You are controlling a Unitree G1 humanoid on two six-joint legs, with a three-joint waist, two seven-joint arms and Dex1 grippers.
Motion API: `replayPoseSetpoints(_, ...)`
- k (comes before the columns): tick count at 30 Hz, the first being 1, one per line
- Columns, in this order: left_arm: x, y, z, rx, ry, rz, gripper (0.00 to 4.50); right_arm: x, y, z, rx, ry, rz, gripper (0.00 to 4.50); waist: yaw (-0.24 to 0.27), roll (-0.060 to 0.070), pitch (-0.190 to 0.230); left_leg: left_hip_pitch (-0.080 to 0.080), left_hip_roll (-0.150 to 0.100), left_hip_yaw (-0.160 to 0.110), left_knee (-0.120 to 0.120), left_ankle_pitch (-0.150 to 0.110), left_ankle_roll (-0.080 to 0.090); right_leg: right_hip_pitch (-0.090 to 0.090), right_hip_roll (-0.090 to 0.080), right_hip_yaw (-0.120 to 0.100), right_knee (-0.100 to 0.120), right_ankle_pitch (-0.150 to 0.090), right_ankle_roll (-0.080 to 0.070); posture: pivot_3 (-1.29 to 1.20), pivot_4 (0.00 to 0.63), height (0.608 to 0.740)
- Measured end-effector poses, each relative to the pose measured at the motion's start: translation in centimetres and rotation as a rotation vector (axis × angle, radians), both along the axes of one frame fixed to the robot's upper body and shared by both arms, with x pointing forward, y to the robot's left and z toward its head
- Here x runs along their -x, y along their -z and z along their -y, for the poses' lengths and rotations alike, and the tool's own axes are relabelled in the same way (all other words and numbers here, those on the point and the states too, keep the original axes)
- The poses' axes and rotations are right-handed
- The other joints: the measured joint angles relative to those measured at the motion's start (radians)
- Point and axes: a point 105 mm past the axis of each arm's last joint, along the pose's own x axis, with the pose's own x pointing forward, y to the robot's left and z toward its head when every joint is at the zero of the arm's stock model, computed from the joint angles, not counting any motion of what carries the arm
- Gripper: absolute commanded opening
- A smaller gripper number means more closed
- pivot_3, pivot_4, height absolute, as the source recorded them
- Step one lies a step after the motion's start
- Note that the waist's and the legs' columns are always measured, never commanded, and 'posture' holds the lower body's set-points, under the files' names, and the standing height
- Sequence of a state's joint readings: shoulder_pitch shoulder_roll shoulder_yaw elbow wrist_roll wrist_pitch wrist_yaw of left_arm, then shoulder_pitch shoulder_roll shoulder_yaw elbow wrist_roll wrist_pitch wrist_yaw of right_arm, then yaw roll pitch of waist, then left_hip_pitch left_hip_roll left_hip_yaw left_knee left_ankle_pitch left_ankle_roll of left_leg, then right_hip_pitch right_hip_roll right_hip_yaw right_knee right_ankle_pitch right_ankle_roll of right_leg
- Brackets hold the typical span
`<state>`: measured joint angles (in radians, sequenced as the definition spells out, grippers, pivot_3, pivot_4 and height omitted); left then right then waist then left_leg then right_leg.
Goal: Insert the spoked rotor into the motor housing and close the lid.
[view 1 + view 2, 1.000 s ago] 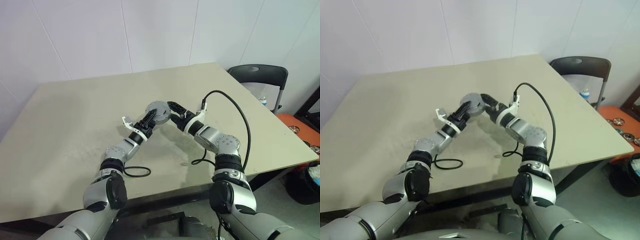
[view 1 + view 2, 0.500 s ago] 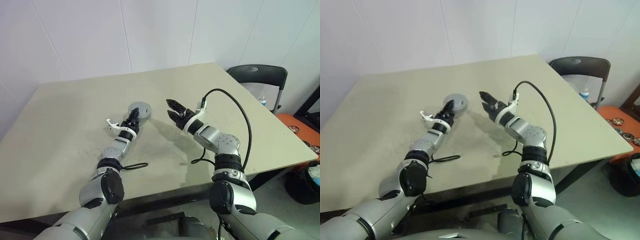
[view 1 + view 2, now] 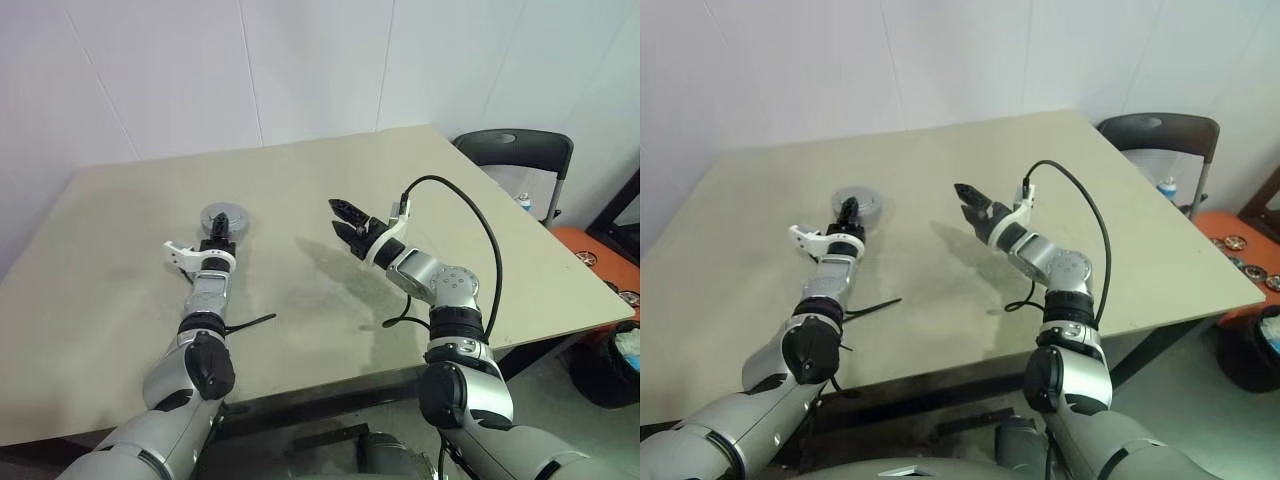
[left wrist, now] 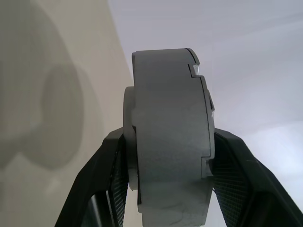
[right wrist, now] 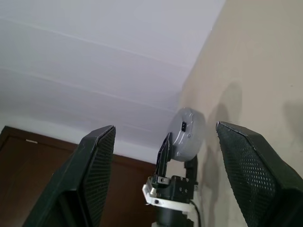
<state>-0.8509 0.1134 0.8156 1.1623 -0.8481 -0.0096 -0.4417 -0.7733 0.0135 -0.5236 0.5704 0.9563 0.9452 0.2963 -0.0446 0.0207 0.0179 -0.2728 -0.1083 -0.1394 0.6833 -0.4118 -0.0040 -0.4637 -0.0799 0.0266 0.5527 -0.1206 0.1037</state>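
Left end effector [image 3: 218,233]: clamped on grey round motor housing [image 3: 224,217], left of frame centre, above table [image 3: 300,290].
Right end effector [image 3: 343,218]: fingers apart, empty, frame centre.

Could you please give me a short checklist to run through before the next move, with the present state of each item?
1. Left tool clamped on the closed motor assembly: ok.
2. Both fingers flank the assembly's edge: ok.
3. Right tool open and holding nothing: ok.
4. Right tool apart from the assembly: ok.
5. Bare table below the assembly: ok.
6. Lid fully seated: cannot tell.
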Motion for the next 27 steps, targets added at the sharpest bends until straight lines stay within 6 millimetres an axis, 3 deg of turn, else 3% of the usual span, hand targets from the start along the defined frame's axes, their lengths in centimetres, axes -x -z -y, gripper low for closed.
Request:
replayPoseSetpoints(9,1.0,1.6,-2.9,-0.168,-0.134,-0.153,2.12,0.1,-0.3,-0.2,0.012,-0.009,0.016,3.55,0.0,-0.001,-0.001,0.0,0.0,0.0,0.0,0.0,0.0,0.0,0.0,0.0,0.0,0.0,0.0,0.0,0.0,0.74)
replayPoseSetpoints(15,1.4,2.2,-3.2,-0.273,-0.139,-0.21,2.12,0.2,-0.3,-0.4,0.016,-0.017,0.015,3.55,-0.001,-0.002,-0.001,0.001,0.0,0.0,0.0,0.0,0.0,0.0,0.0,0.0,0.0,0.0,0.0,0.0,0.0,0.74)
replayPoseSetpoints(27,1.5,2.5,-3.4,-0.284,-0.152,-0.243,2.12,0.2,-0.3,-0.3,0.027,-0.018,0.018,3.55,-0.003,-0.005,-0.004,0.003,0.0,0.002,0.001,0.0,0.0,0.001,0.0,0.0,0.003,0.0,0.0,0.0,0.0,0.74)
